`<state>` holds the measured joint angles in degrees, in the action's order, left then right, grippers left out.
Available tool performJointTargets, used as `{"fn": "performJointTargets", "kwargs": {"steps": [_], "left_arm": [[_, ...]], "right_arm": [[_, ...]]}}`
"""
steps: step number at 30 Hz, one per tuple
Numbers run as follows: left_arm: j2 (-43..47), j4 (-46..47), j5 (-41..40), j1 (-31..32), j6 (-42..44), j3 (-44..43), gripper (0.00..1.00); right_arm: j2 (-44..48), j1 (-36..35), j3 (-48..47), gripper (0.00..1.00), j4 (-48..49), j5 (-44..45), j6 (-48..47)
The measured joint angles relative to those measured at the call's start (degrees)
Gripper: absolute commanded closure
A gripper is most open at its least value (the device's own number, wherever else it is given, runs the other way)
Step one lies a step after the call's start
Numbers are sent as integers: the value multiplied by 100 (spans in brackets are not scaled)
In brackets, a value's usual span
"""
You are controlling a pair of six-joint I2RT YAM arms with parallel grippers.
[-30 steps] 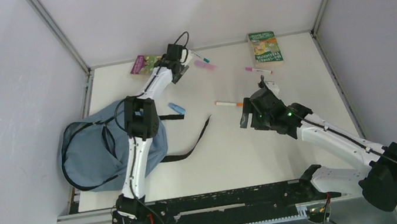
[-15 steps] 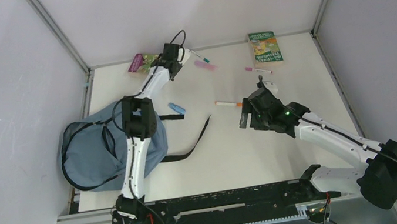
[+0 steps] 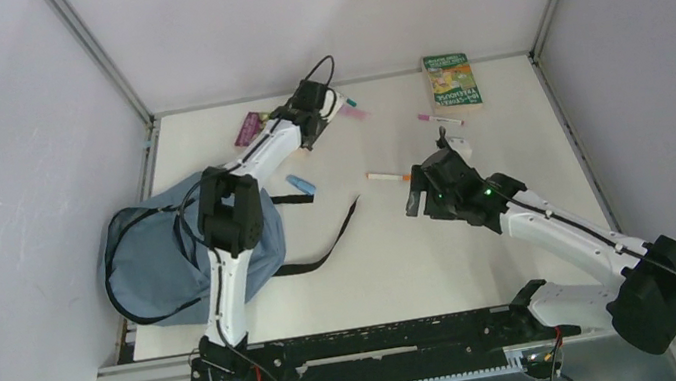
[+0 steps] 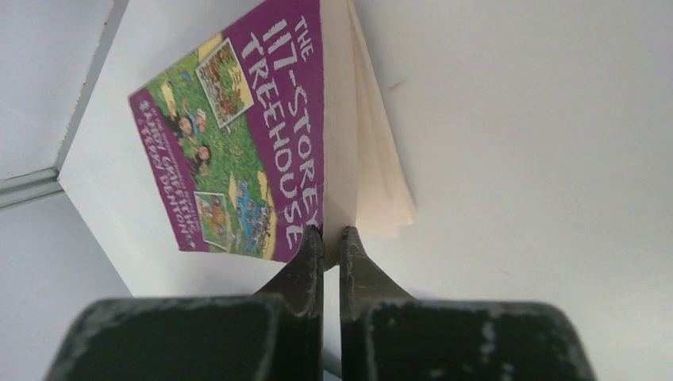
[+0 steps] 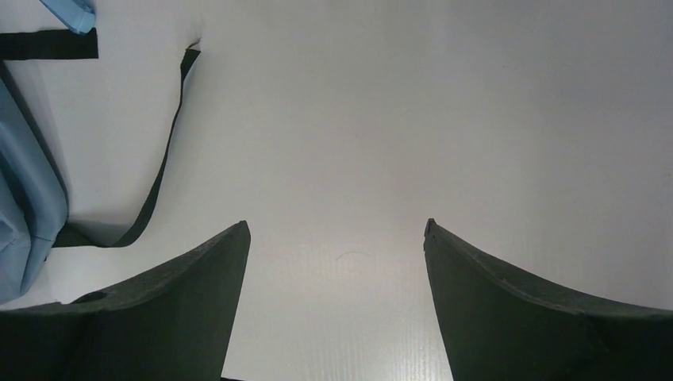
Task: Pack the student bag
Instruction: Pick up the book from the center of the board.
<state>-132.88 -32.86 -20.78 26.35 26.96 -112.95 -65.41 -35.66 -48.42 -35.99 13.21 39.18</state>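
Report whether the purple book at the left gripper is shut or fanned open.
Fanned open: in the left wrist view, cream pages splay away from the cover of the purple book, pinched in the left gripper.

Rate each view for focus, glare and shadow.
Top external: even, soft light, no harsh glare on the student bag. Left wrist: the purple book has a sharp, readable title; the left gripper shut on it is dark. Right wrist: open right gripper is dark, a mild bright patch on the table.
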Motion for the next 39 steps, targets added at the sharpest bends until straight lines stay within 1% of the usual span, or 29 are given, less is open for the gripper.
{"fn": "performJointTargets", "kwargs": {"steps": [4,9,14,20,27,32,36,39], "left_arm": [[398,-481,70,367,-693,-31,100],[535,-968,181,721,-1478,-96,100],[535,-1445,304,791,-2210,-140,100],[610,-1574,350,776,-2903,-149,100],[1276,-1338,94,761,-2938,-138,100],[1836,-1060,-52,754,-2625,-90,100],[2249,-680,4,754,-2391,376,100],[2382,-492,105,754,-2299,645,100]], "right_arm": [[-2,4,-2,11,85,2,-4],[0,66,-2,11,111,55,-39],[96,133,-2,10,105,197,-131],[745,461,107,10,188,173,-195],[1388,800,424,10,186,24,-197],[1545,903,531,11,378,-330,-175],[1281,907,538,10,997,-754,-105],[706,927,540,10,1880,-1226,24]]}}
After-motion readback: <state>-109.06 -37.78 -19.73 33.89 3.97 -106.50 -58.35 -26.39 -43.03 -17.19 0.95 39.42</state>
